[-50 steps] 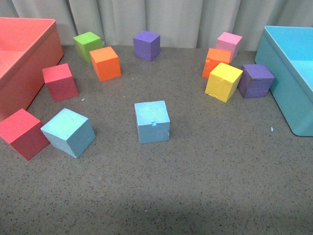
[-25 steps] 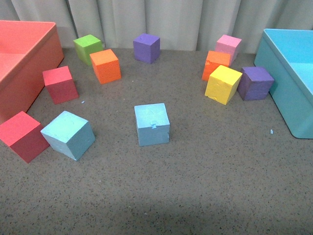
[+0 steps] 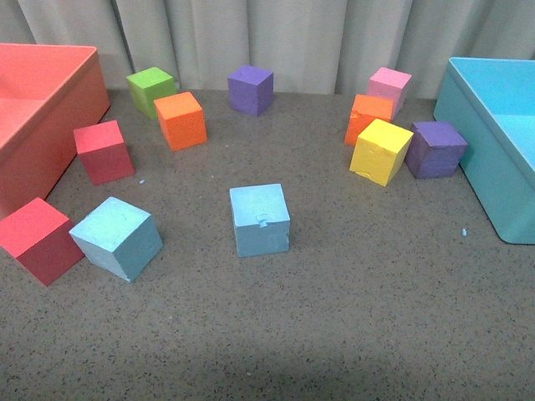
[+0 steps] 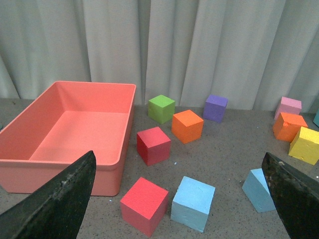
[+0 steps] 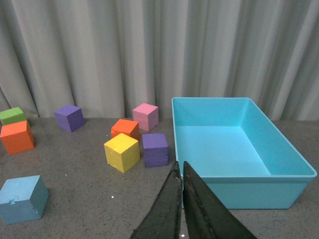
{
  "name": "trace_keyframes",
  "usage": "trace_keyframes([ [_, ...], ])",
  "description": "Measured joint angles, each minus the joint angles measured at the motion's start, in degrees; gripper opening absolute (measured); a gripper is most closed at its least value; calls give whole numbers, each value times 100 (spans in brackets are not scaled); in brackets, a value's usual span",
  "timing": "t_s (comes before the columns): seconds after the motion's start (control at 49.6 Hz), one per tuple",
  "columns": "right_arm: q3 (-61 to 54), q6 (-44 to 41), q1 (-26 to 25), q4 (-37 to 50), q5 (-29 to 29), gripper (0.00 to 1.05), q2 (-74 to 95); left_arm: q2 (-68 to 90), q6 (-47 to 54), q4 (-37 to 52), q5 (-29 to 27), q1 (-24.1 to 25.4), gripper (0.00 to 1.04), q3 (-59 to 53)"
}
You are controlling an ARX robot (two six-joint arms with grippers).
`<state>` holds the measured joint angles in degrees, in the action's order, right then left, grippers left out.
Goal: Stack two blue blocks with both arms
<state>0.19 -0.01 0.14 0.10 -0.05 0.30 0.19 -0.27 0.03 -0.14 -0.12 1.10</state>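
Observation:
Two sky-blue blocks lie on the grey table. One with a small dent [image 3: 260, 219] sits in the middle; it also shows in the right wrist view [image 5: 22, 198] and in the left wrist view [image 4: 259, 189], partly behind a finger. The other [image 3: 116, 237] lies at the left beside a red cube [image 3: 38, 238]; it also shows in the left wrist view [image 4: 193, 203]. No arm shows in the front view. My left gripper [image 4: 182, 199] is open and empty, high above the left blue block. My right gripper [image 5: 181, 174] is shut and empty, near the turquoise bin.
A salmon bin [image 3: 38, 125] stands at the left and a turquoise bin [image 3: 493, 167] at the right. Green [image 3: 151, 89], orange [image 3: 180, 119], purple [image 3: 250, 89] and red [image 3: 104, 151] cubes lie behind. Pink, orange, yellow [image 3: 380, 151] and purple [image 3: 435, 149] cubes cluster at the right.
The front view has shifted slightly, so the cubes sit a little lower in the picture. No cube has moved on the table.

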Motion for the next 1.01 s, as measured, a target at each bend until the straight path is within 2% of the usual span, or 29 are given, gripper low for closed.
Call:
trace_keyframes([
  [0.121,0,0,0,0,0,32,-4,0,0,0,0,0,98,0],
  [0.544,0,0,0,-2,0,96,-4,90,-44,-184,17,-2,98,52],
  [0.645,0,4,0,-2,0,95,-4,949,-173,-1318,17,-48,98,533],
  [0.685,0,2,0,-2,-4,95,-7,1311,-195,-1384,9,-81,98,605],
  [0.926,0,2,0,-2,-2,95,-9,4924,-234,584,70,-560,98,1668],
  [1.007,0,2,0,-2,-2,95,-9,6011,-278,719,649,-693,98,2090],
])
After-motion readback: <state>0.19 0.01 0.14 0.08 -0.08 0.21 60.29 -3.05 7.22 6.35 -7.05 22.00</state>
